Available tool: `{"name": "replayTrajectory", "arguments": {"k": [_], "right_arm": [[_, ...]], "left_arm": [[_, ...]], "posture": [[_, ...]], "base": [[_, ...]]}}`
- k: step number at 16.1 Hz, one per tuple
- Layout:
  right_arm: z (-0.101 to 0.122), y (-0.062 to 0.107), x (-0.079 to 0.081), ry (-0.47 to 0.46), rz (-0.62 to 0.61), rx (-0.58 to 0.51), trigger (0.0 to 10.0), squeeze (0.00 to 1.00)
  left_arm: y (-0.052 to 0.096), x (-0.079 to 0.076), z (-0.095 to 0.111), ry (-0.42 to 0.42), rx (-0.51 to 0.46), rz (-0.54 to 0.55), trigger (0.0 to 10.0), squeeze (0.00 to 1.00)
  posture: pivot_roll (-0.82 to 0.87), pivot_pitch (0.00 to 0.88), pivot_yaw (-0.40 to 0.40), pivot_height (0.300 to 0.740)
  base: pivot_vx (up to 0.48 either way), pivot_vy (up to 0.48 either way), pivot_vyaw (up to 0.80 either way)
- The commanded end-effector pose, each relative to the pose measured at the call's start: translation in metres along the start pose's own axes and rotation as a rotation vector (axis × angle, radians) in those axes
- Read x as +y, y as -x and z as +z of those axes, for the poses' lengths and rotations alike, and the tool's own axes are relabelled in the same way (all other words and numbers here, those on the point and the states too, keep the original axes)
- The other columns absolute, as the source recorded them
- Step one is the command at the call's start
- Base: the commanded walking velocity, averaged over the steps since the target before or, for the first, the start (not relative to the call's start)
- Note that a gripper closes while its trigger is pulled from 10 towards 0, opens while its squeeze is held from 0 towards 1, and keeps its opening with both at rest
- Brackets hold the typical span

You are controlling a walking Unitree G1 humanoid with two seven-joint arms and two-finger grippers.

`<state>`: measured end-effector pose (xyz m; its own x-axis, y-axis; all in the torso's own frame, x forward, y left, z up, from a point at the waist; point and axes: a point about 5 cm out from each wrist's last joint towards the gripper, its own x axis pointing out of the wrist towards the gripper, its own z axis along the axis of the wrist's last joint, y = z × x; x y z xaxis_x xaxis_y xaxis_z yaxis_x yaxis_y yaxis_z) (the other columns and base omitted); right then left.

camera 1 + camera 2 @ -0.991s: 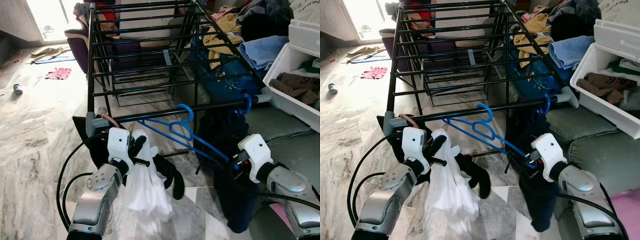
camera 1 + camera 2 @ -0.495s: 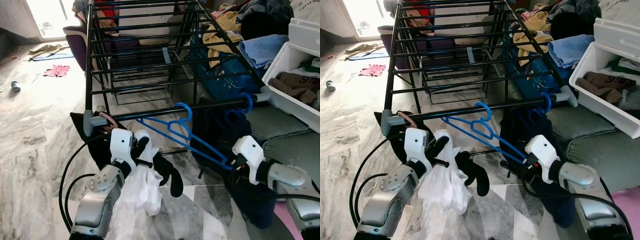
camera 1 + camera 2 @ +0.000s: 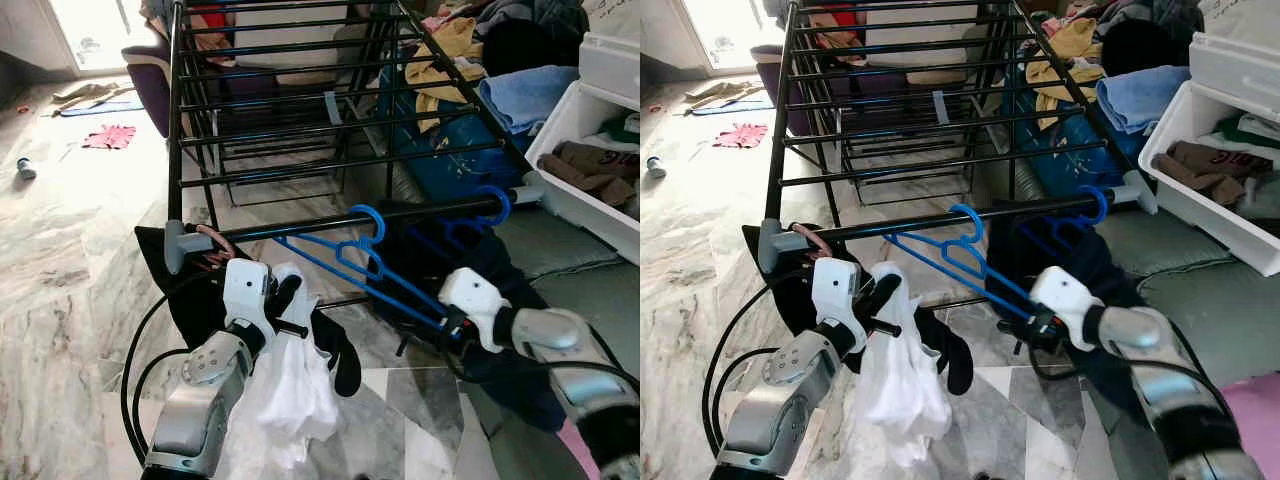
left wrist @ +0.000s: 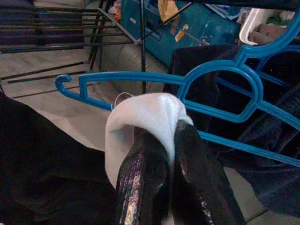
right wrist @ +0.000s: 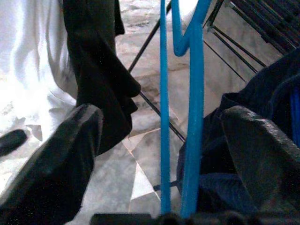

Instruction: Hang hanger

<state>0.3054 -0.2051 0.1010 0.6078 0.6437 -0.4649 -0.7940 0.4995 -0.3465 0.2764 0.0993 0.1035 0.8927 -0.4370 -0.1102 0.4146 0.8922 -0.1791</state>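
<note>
Right gripper (image 5: pixel 159 136) has moved in up the blue hanger (image 3: pixel 352 262), fingers spread either side of its bars; hanger hook sits on the front rail of the drying rack (image 3: pixel 300 222); left gripper (image 4: pixel 161 164) clamps a white cloth (image 3: pixel 290 390).

Bright daylight glares from upper left; wrist views seem slightly soft.
</note>
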Motion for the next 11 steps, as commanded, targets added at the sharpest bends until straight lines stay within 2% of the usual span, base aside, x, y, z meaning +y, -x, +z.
{"name": "replayTrajectory", "arguments": {"k": [1, 6, 11], "right_arm": [[0.002, -0.002, -0.003, 0.020, -0.010, -0.002, 0.0, 0.00], [0.010, -0.023, -0.010, 0.040, 0.014, -0.038, 0.0, 0.00], [0.012, -0.029, -0.013, 0.049, 0.056, -0.028, 0.1, 0.00]], "left_arm": [[-0.002, -0.002, 0.006, -0.016, -0.019, -0.006, 10.0, 0.00], [-0.004, -0.003, 0.005, -0.025, -0.015, -0.012, 10.0, 0.00], [-0.004, -0.005, 0.003, -0.029, -0.004, -0.021, 10.0, 0.00]], "posture": [[-0.05, 0.093, -0.018, 0.740], [-0.04, 0.088, -0.020, 0.740], [-0.04, 0.085, -0.023, 0.740]], "base": [[0.000, 0.000, 0.00], [0.000, 0.000, 0.00], [0.000, 0.000, 0.00]]}}
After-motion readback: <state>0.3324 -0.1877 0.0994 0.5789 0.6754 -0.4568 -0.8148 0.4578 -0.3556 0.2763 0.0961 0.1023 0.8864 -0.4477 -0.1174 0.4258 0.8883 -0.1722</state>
